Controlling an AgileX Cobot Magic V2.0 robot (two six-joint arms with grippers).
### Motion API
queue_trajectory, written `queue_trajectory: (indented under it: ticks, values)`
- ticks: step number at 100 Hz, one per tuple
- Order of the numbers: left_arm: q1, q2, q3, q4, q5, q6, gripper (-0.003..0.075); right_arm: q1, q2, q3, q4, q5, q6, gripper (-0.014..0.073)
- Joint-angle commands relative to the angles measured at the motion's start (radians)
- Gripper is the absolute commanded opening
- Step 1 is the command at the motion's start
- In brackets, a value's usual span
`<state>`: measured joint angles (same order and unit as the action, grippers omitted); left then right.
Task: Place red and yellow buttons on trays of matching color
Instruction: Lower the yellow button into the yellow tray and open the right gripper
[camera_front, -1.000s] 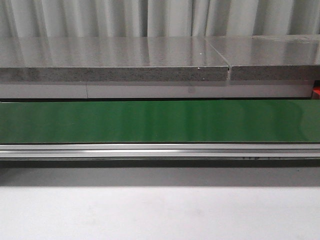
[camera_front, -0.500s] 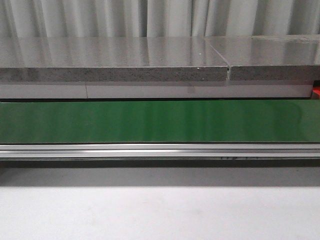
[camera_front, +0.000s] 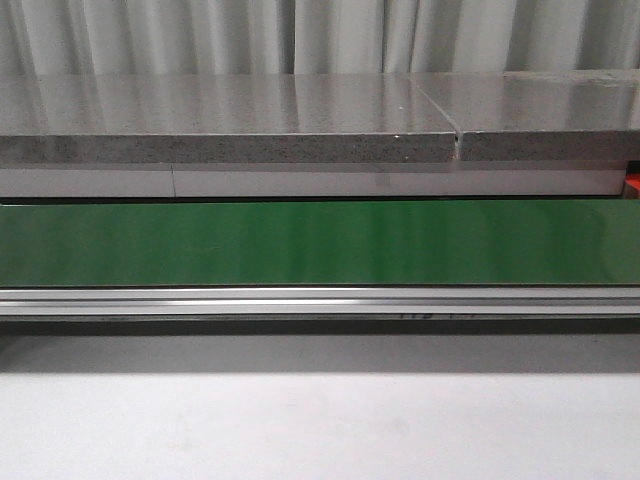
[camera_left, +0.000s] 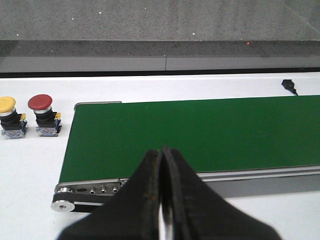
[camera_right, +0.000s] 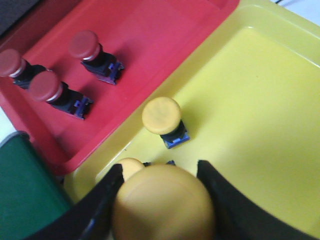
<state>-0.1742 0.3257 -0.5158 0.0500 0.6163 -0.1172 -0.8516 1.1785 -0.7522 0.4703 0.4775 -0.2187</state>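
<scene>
My right gripper (camera_right: 160, 172) is shut on a yellow button (camera_right: 162, 205), whose round cap fills the space between the black fingers, above the yellow tray (camera_right: 260, 100). Two more yellow buttons lie in that tray: one in full view (camera_right: 161, 116), the other (camera_right: 130, 167) mostly hidden behind the held cap. The red tray (camera_right: 150, 35) beside it holds three red buttons (camera_right: 85, 45). My left gripper (camera_left: 162, 152) is shut on nothing over the near end of the green belt (camera_left: 200, 130). A red button (camera_left: 40, 103) and a yellow button (camera_left: 7, 105) stand upright on the white table just off that belt end.
The front view shows the green conveyor belt (camera_front: 320, 240), its aluminium rail (camera_front: 320, 300), a grey stone slab (camera_front: 230, 120) behind it and white table in front; no gripper or button appears there. A small black item (camera_left: 288, 85) lies beyond the belt.
Small dark marks under the belt's front rail have shifted to the left in the front view. Nothing else there differs.
</scene>
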Motion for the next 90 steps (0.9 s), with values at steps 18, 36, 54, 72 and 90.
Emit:
queue_trajectory:
  ticks: [18,36,54,72,90]
  values:
    - [-0.010,0.010,-0.026,-0.005,-0.076,-0.006,-0.0019,-0.008,-0.022,0.133,0.014,-0.247,0.001,0.0172]
    - [-0.010,0.010,-0.026,-0.005,-0.076,-0.006,-0.0019,-0.008,0.019,0.180,0.014,-0.306,0.001,0.0172]
    - [-0.010,0.010,-0.026,-0.005,-0.076,-0.006,-0.0019,0.016,0.094,0.180,0.014,-0.281,0.001,0.0172]
    - [-0.010,0.010,-0.026,-0.005,-0.076,-0.006,-0.0019,0.037,0.138,0.180,0.014,-0.285,0.001,0.0172]
    - [-0.010,0.010,-0.026,-0.005,-0.076,-0.006,-0.0019,0.037,0.173,0.180,0.014,-0.284,0.001,0.0172]
